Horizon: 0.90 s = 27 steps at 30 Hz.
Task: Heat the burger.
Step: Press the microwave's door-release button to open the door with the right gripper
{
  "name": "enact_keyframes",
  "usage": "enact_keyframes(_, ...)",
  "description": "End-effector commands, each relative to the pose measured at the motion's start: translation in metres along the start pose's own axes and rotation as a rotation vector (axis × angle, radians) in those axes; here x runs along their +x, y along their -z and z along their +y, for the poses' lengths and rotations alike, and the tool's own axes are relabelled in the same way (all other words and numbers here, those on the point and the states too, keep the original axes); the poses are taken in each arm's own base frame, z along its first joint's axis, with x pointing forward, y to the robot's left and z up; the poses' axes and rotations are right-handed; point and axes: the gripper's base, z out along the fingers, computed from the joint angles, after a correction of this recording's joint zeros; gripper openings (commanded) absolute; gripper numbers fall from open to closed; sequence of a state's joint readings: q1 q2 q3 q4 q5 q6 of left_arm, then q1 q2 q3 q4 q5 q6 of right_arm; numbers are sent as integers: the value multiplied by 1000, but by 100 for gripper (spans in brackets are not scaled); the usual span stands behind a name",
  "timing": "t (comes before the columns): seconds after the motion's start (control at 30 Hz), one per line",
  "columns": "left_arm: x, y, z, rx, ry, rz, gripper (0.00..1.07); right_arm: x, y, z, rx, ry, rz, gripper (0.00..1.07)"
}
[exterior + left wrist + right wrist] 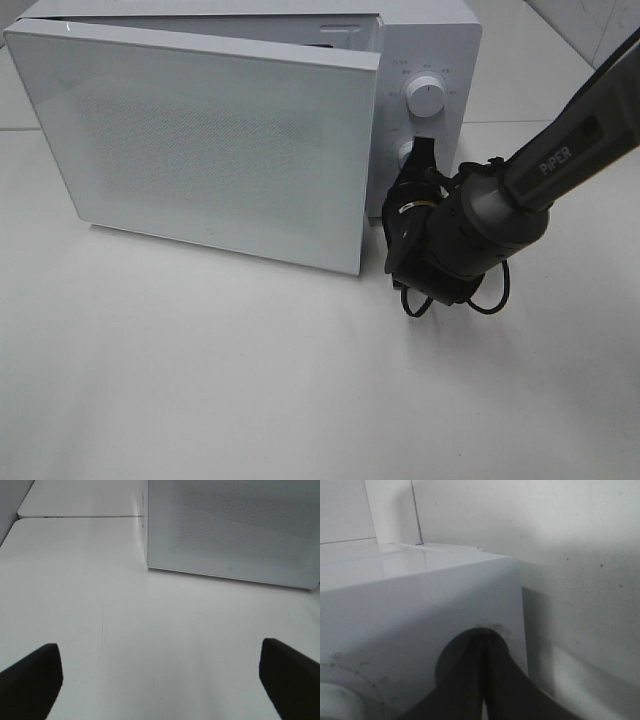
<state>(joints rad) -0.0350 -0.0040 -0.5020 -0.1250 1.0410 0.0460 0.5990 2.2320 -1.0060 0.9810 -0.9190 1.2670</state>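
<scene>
I have the white microwave (pixel 430 40) sitting on the pale worktop (pixel 200 380), and I place everything by it. Its door (pixel 210 150) stands ajar, with the free edge swung out in front of the control panel (pixel 455 70). From the high camera the door's frosted face blocks the cavity. The burger shows in none of my views, so I cannot tell where it is. On the control panel the upper knob (pixel 426 98) is in plain sight, and the lower knob (pixel 404 153) is partly covered by my right gripper (pixel 420 155). The right arm reaches in from the microwave's control side. The right gripper's fingers are pressed together with nothing between them (pixel 484 640), tips right at the panel beside the lower knob. Whether they actually touch it I cannot tell. My left gripper (pixel 160 672) hangs over bare worktop in front of the door, well apart from it, its two dark fingers (pixel 30 680) spread wide and holding nothing.
</scene>
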Motion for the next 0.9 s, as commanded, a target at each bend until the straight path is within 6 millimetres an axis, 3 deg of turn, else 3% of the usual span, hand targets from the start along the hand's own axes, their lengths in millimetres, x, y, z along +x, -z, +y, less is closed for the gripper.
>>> enact_keyframes(0.03,1,3,-1,1,0,-22,100,5,-12,55,-331,7,27,0)
enact_keyframes(0.43,1,3,-1,1,0,-22,100,5,-5,56,-278,42,39,0)
enact_keyframes(0.67,1,3,-1,1,0,-22,100,1,4,49,-145,51,66,0)
enact_keyframes(0.9,1,3,-1,1,0,-22,100,-6,22,38,27,184,125,0)
